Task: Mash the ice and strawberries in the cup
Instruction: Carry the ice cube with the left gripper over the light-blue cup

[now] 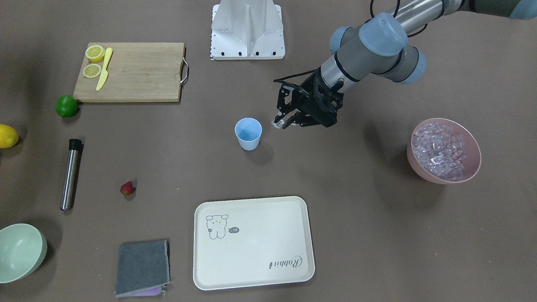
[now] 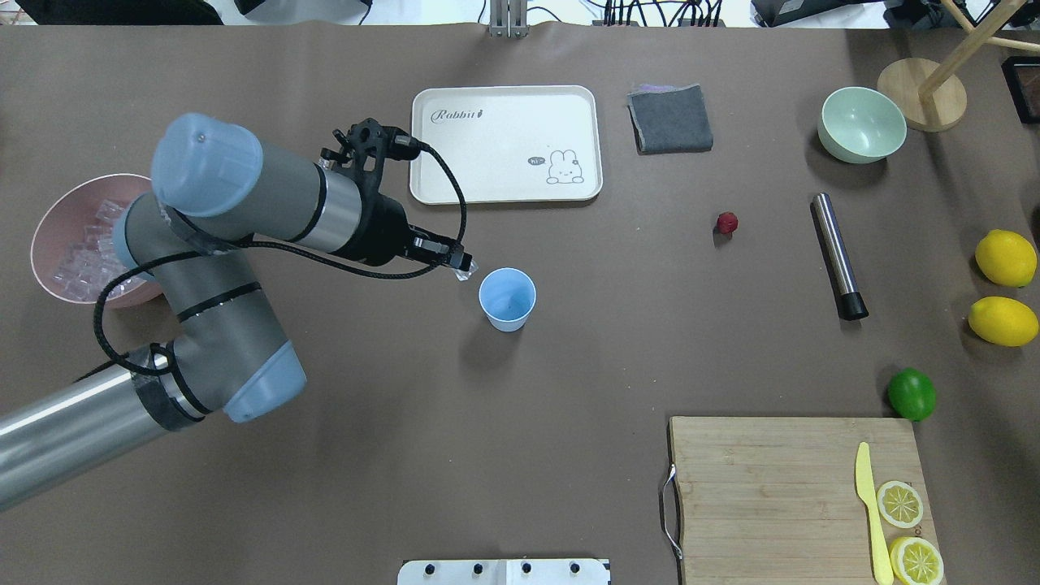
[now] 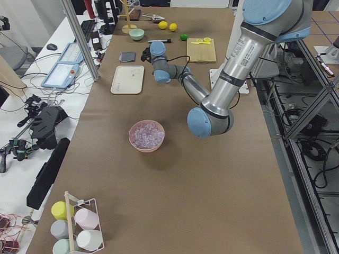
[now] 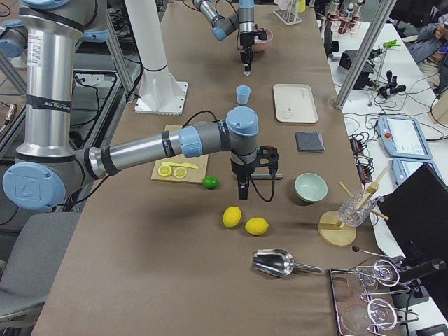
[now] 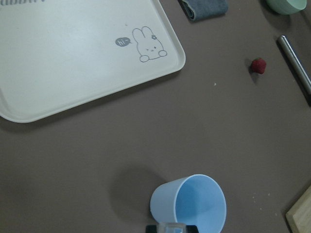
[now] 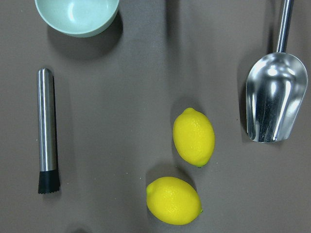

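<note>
The light blue cup [image 1: 248, 133] stands upright and empty mid-table; it also shows in the overhead view [image 2: 507, 299] and the left wrist view [image 5: 189, 204]. My left gripper [image 1: 279, 123] is shut on one clear ice cube [image 2: 464, 273], held just beside and above the cup's rim; the cube shows at the bottom edge of the left wrist view [image 5: 171, 226]. More ice [image 1: 440, 151] fills the pink bowl [image 1: 419, 170]. The strawberry [image 1: 127, 188] lies on the table far from the cup. My right gripper [image 4: 241, 196] hangs over the muddler area; it is open.
A steel muddler [image 1: 70, 174] lies near the strawberry. A cream tray [image 1: 251, 268], a grey cloth [image 1: 142, 266], a pale green bowl [image 1: 19, 251], a cutting board [image 1: 134, 71] with lemon slices and a knife, a lime [image 1: 66, 105] and lemons [image 6: 193, 136] are around.
</note>
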`<state>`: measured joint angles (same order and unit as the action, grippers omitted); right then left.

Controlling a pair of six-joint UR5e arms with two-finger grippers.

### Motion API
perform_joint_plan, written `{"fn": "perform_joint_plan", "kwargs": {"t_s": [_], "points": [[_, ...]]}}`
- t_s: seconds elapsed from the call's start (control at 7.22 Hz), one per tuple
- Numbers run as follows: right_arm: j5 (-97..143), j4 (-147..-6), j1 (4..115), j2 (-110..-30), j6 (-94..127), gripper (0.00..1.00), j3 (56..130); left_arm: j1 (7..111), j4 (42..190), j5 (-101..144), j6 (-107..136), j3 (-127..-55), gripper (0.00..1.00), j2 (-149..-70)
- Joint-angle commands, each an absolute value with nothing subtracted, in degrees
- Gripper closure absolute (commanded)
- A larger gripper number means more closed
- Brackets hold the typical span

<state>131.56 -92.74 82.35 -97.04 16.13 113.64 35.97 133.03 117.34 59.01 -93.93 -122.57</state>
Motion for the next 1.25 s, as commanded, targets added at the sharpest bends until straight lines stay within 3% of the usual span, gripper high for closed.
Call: {"fn": "perform_joint_plan", "kwargs": {"t_s": [0.0,0.55,0.83,0.97,1.11], "points": [[131.48,-92.72,82.35,-97.03,16.08,0.0,113.64,31.3,134.72,110.4,59.68,-93.6,1.0,-123.14],[131.48,-92.72,82.35,-97.29,16.0,0.0,114.43,29.8,143.94,107.67,59.85,-86.76,1.0,-123.13],[131.48,-92.72,82.35,-97.47,16.08,0.0,114.61,29.09,144.58,107.23,61.33,-86.84,1.0,-123.05],[131.57,-92.72,82.44,-97.99,16.0,0.0,114.61,28.92,144.67,106.01,61.61,-86.84,0.17,-123.22],[131.57,-92.72,82.44,-98.09,16.08,0.0,114.87,28.92,144.67,105.82,61.44,-86.92,0.04,-123.31]]}}
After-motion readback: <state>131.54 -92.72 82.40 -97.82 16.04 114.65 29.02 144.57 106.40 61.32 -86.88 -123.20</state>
